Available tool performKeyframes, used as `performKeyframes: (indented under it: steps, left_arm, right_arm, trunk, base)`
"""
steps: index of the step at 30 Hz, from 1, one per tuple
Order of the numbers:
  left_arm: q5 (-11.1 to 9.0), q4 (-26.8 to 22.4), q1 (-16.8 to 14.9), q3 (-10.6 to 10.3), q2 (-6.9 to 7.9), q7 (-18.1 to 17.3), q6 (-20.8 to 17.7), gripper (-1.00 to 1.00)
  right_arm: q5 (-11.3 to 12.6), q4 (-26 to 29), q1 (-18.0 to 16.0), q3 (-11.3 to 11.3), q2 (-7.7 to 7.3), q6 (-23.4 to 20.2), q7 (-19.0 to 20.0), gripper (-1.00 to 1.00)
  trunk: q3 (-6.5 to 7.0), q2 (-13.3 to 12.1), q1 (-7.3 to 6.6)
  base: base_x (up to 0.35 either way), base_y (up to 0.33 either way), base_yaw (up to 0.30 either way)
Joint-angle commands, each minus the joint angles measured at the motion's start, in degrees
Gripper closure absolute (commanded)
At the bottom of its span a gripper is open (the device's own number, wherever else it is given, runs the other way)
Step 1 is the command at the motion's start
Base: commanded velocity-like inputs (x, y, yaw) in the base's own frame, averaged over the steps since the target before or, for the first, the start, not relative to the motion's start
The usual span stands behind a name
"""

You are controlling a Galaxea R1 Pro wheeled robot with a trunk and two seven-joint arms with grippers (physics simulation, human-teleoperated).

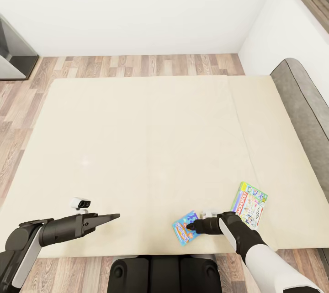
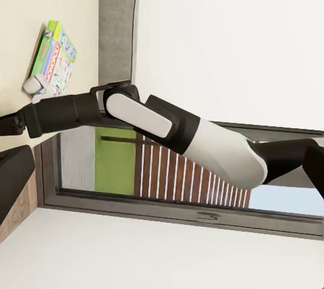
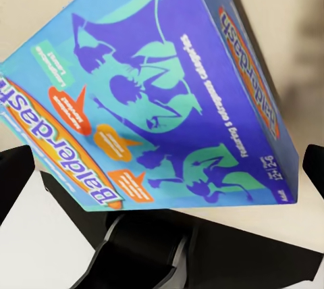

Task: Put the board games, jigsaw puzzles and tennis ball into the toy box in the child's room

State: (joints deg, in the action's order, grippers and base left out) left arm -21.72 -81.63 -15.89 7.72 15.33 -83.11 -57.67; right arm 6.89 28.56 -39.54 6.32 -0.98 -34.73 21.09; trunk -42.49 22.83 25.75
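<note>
Two board games lie near the front right edge of the bed [image 1: 137, 138]. One is the blue game [image 1: 184, 229], the other the pale game [image 1: 250, 203] with green edges and a red banner, a little to its right. My right gripper [image 1: 191, 226] rests at the blue game's right edge. In the right wrist view this tilted blue box [image 3: 155, 93] lies between the spread fingers [image 3: 13, 174], with gaps on both sides. My left gripper [image 1: 112, 216] hovers open over the front left of the mattress, holding nothing. The pale game [image 2: 54, 59] also appears in the left wrist view.
A grey padded headboard [image 1: 301, 101] runs along the bed's right side against a white wall. Wood floor [image 1: 137, 65] borders the far and left sides. A dark piece of furniture [image 1: 13, 51] stands at the far left. My base [image 1: 160, 274] touches the bed's front edge.
</note>
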Motion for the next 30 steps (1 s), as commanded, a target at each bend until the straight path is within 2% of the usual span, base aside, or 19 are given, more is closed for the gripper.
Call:
performKeyframes:
  steps: [1, 30]
  left_arm:
    - [-0.1, 0.0, 0.0, 0.0, 0.00, -0.1, -0.6, -1.00]
    - [-0.1, 0.0, 0.0, -0.2, -0.03, -0.1, -0.6, -1.00]
  right_arm:
    - [0.6, 0.1, 0.0, 0.4, -0.08, -0.3, -0.2, -1.00]
    - [0.6, 0.3, 0.0, 0.5, -0.09, 0.1, -0.3, -1.00]
  trunk:
    - [-0.06, 0.1, 0.03]
    - [-0.06, 0.1, 0.03]
  base:
    - [0.000, 0.000, 0.000]
    - [0.000, 0.000, 0.000]
